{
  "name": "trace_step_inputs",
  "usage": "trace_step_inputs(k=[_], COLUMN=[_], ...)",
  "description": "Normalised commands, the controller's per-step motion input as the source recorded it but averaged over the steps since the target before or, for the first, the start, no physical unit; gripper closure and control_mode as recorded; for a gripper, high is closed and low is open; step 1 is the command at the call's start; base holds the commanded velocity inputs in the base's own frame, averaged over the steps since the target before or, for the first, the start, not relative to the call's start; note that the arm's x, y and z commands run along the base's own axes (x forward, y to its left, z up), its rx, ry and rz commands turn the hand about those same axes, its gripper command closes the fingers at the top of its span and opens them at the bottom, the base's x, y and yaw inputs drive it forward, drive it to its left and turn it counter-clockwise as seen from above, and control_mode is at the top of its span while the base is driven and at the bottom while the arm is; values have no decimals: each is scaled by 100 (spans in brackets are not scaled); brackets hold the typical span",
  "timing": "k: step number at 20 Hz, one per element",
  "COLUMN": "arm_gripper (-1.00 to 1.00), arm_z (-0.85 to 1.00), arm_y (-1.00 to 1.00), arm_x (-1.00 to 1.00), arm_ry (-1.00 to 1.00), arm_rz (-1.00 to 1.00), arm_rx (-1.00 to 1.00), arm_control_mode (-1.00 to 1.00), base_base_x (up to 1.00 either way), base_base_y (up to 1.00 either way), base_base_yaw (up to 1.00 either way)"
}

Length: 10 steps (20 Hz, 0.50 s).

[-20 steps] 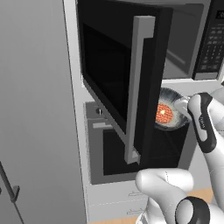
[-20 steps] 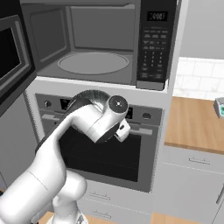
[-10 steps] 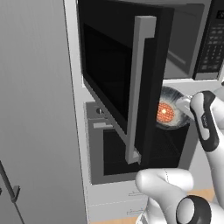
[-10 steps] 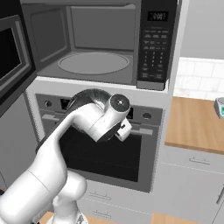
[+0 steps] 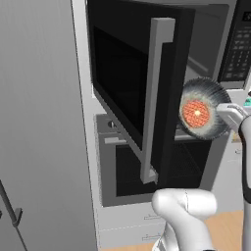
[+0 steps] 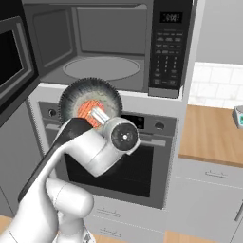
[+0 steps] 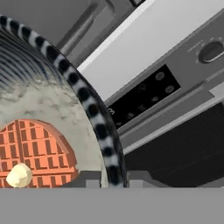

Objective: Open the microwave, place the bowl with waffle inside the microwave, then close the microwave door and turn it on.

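The microwave (image 6: 109,42) stands open, its grey inside and round turntable (image 6: 102,68) bare. The microwave door (image 5: 127,83) is swung out to the left, its grey bar handle (image 5: 154,98) facing me. My gripper (image 6: 97,115) is shut on the rim of the bowl (image 6: 90,90), which hangs steeply tilted in front of the oven, just below the microwave's opening. The waffle (image 6: 84,108) lies inside it. In the left base view the bowl (image 5: 211,90) and waffle (image 5: 196,112) sit right of the door's edge. In the hand view the striped bowl rim (image 7: 92,113) passes between my fingertips, beside the waffle (image 7: 35,148).
A silver oven (image 6: 142,156) with a dark window sits under the microwave. The microwave keypad (image 6: 168,52) is right of the opening. A wooden counter (image 6: 213,133) lies to the right, and a tall grey cabinet panel (image 5: 39,122) to the left.
The bowl has risen a little toward the microwave opening with my gripper still holding it. The door has not moved.
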Motion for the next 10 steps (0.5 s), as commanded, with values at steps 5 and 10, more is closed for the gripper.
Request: trace_step_inputs(k=[5,10], arm_gripper=[100,100], arm_z=[100,100], arm_y=[62,37], arm_x=[21,74], arm_ry=[-1,35], arm_rz=[-12,-3], arm_rx=[0,0], arm_control_mode=[-100,-100], base_base_x=[0,0], base_base_y=[0,0], base_base_yaw=[0,0])
